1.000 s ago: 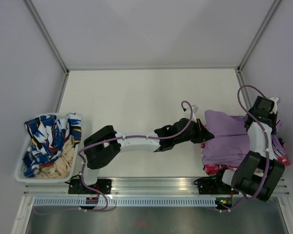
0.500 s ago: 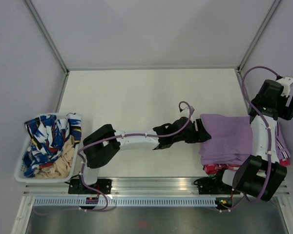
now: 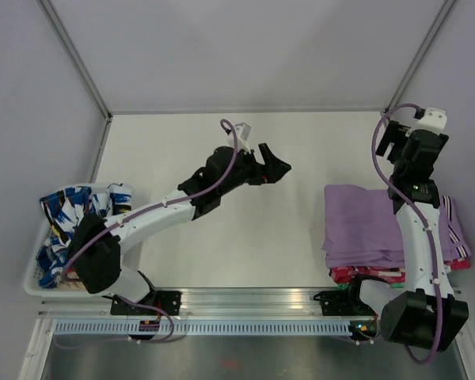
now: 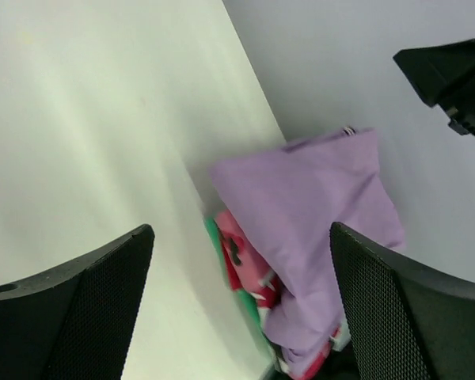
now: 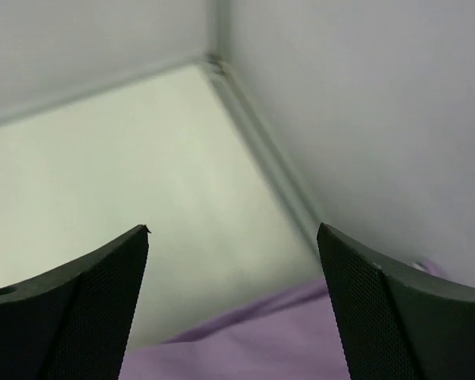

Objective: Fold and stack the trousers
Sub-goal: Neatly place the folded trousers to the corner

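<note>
Thin, limp trousers (image 3: pixel 364 226), probably best pinched at a folded edge, are pictured near wide-spread right fingers (image 5: pixel 71 309), well apart from wide-spread left fingers (image 4: pixel 79 317).

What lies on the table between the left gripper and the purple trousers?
Nothing: only bare table lies between the left gripper and the folded trousers. The top view shows this.

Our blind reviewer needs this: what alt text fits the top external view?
Folded lilac trousers lie atop a stack of garments at the table's right side. The left pincer is open over mid-table, the right pincer open beyond the stack. A basket of clothes sits left.
</note>
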You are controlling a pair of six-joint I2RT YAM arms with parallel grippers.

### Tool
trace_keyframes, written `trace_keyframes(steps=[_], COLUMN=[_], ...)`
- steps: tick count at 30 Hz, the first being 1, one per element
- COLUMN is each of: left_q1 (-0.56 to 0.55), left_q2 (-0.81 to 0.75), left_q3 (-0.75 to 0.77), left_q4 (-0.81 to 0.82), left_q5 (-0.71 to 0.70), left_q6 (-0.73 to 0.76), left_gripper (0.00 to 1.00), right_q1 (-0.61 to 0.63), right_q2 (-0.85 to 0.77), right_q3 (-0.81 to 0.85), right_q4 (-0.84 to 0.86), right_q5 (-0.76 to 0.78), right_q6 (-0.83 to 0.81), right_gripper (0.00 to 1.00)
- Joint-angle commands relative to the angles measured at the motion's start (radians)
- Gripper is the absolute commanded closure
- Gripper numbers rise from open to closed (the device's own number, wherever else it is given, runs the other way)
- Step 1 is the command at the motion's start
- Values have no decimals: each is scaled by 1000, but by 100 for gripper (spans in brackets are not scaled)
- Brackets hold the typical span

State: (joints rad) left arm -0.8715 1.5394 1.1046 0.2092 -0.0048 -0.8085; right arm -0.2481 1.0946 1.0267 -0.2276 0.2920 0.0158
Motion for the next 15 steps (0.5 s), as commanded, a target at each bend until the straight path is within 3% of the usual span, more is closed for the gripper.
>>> trace_keyframes(steps=[1, 2, 5, 9, 12, 15], left_q1=[83, 97, 163, 316, 425, 531], left_q2=[-108, -125, -174, -138, -87, -71], left_q3=[27, 52, 105, 245, 310, 373], left_q4=[-87, -117, -203, -381, -424, -467], left_q5=[35, 23, -14, 158, 199, 210], left_q6=[264, 354, 440, 394, 370, 359], left_gripper=[4, 3, 0, 0, 0, 0], right_q1=[102, 125, 210, 291, 293, 293], right_q2=[-41, -42, -38, -10, 50, 134], right_q3=[10, 35, 79, 134, 208, 323], right_q4=[148, 149, 166, 182, 142, -46], right_q5=[-298, -325, -376, -494, -609, -691], right_q6=[98, 99, 124, 228, 346, 320], right_gripper=[6, 4, 2, 2, 2, 2])
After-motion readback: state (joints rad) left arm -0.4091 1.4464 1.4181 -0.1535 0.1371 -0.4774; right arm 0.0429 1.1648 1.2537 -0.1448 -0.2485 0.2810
